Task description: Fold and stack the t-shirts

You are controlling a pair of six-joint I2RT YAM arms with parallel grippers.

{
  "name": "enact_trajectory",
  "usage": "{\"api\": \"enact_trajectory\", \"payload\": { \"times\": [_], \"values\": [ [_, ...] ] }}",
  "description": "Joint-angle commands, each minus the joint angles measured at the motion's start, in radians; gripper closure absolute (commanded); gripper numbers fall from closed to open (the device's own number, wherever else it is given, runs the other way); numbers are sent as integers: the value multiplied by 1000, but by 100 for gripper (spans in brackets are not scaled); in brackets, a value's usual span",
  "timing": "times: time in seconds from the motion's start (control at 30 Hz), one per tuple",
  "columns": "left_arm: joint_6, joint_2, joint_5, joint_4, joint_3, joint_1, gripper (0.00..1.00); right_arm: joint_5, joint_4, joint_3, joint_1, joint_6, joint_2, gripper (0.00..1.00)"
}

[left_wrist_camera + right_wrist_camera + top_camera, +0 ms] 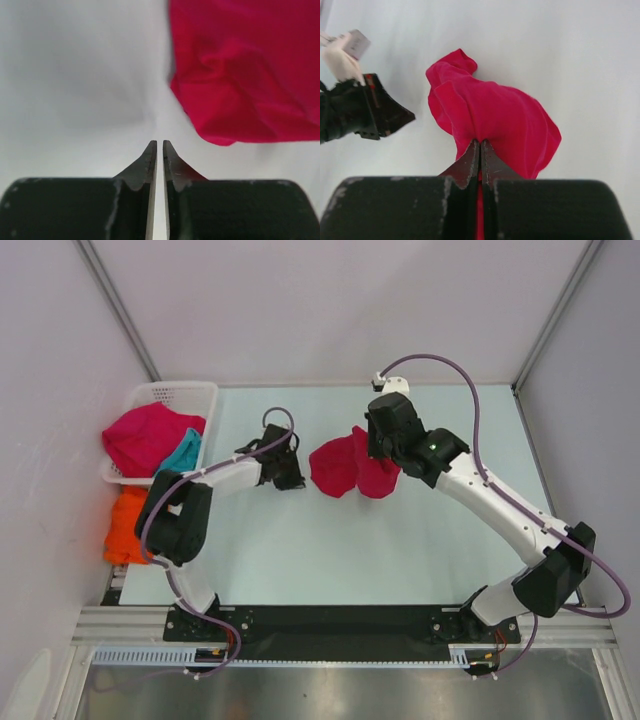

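Observation:
A crumpled crimson-red t-shirt (345, 468) hangs bunched over the middle of the table; it also shows in the left wrist view (245, 70) and the right wrist view (495, 120). My right gripper (480, 142) is shut on its cloth and holds it up; in the top view it sits at the shirt's right side (385, 445). My left gripper (290, 468) is shut and empty, just left of the shirt, jaws nearly touching (160, 144). A second crimson t-shirt (145, 435) and a teal one (182, 453) lie in the basket. An orange t-shirt (125, 525) lies by the table's left edge.
The white lattice basket (175, 395) stands at the back left corner. Grey walls enclose the table on three sides. The left gripper's black body (365, 107) shows at the left of the right wrist view.

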Motion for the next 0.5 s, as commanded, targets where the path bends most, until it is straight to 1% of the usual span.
{"api": "enact_trajectory", "payload": {
  "times": [0.0,0.07,0.1,0.17,0.2,0.27,0.3,0.37,0.47],
  "values": [
    [-19,47,127,139,1,-63,80,25,-3,13,0,24,6,100],
    [-28,73,161,179,-3,-92,68,18,-4,25,3,25,18,100],
    [-31,79,167,194,-6,-103,58,18,-4,27,4,25,23,100],
    [-48,88,173,231,-16,-132,48,18,-4,35,3,22,41,100],
    [-51,88,167,239,-19,-143,40,17,-6,36,4,20,46,100],
    [-53,90,141,245,-20,-170,34,18,-6,39,4,22,63,100],
    [-53,88,132,244,-20,-175,28,14,-4,39,4,22,69,100],
    [-51,90,123,244,-23,-183,25,12,-1,41,4,24,77,100],
    [-51,102,112,251,-25,-183,26,5,0,47,4,22,98,100]
  ]
}}
